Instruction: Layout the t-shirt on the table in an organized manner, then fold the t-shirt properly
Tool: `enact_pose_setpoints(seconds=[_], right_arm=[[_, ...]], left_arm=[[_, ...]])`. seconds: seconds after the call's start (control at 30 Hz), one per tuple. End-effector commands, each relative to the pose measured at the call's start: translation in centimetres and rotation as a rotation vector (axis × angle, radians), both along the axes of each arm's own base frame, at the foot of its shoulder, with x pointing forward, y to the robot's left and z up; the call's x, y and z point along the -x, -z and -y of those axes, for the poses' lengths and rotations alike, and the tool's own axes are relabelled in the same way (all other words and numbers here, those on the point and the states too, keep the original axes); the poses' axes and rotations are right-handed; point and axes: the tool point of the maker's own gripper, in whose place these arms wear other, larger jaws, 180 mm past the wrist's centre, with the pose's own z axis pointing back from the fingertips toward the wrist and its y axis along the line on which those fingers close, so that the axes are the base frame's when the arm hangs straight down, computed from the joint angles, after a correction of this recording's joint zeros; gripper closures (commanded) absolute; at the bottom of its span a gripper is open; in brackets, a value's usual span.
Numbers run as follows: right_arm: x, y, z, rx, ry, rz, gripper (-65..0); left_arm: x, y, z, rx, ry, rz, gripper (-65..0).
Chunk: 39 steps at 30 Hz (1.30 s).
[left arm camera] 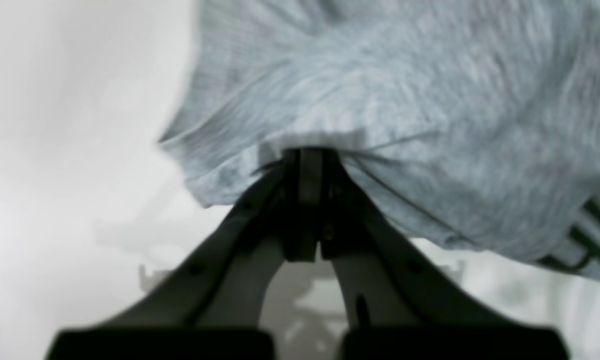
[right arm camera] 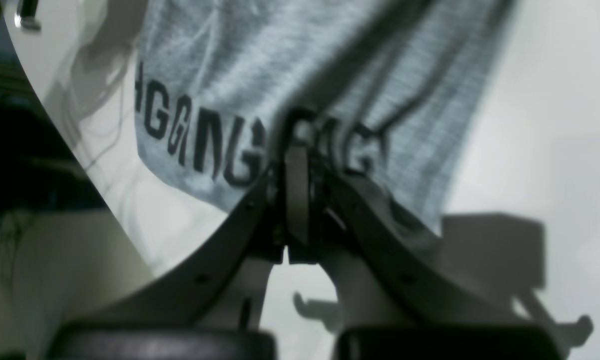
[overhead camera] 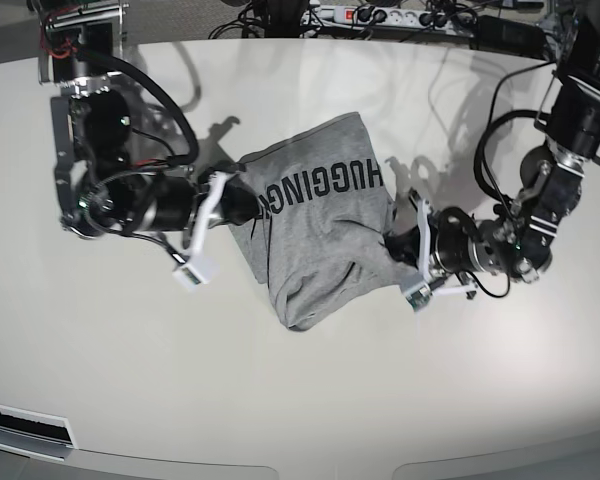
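Both hands grip the t-shirt [overhead camera: 315, 225] — the left hand [left arm camera: 307, 155] clenched on a plain grey edge, the right hand [right arm camera: 297, 150] clenched on cloth by the black lettering [right arm camera: 200, 140]. Bunched, the t-shirt lies mid-desk [overhead camera: 300, 400] between the two hands.

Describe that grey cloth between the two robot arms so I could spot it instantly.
On the big glossy white table, look midway between the two arms. There the t-shirt is held bunched, pinched at opposite edges by the left gripper and right gripper. Black block letters reading HUGGING mark it.
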Motion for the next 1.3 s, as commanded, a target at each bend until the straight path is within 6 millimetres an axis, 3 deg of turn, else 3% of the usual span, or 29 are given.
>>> enact_pose_setpoints(seconds=[0.0, 0.17, 0.27, 0.4, 0.6, 0.7, 0.9, 1.13, 1.27], right_arm=[[-1.8, -2.1, 0.6, -0.042, 0.041, 0.08, 0.0], [-2.8, -0.3, 4.7, 0.027, 0.247, 0.117, 0.0], [-3.2, 1.3, 5.8, 0.078, 0.293, 0.11, 0.0], [-2.1, 3.6, 5.7, 0.073, 0.27, 0.044, 0.0], [-1.3, 4.9, 3.6, 0.002, 0.258, 0.016, 0.0], [-0.9, 5.3, 2.1, -0.022, 0.241, -0.005, 0.0], [0.7, 5.8, -1.4, -0.019, 0.131, -0.041, 0.0], [4.2, 7.8, -1.5, 0.039, 0.063, -0.153, 0.0], [5.1, 7.4, -1.5, 0.045, 0.056, -0.144, 0.0]], left_arm=[[-1.9, -2.4, -0.4, 0.035, -0.016, 0.051, 0.0], [-2.3, -3.9, -2.3, 0.09, -0.101, -0.01, 0.0], [-2.6, -5.1, -3.2, 0.141, -0.158, -0.056, 0.0], [-2.8, -7.6, -4.7, 0.254, -0.251, -0.131, 0.0], [-3.6, -10.9, -6.9, 0.382, -0.332, -0.134, 0.0], [-3.1, -10.4, -7.1, 0.392, -0.344, -0.146, 0.0], [-0.1, -7.2, -6.9, 0.387, -0.363, -0.23, 0.0], [3.0, -4.4, -6.9, 0.377, -0.382, -0.312, 0.0], [3.9, -3.8, -6.8, 0.384, -0.387, -0.337, 0.0]])
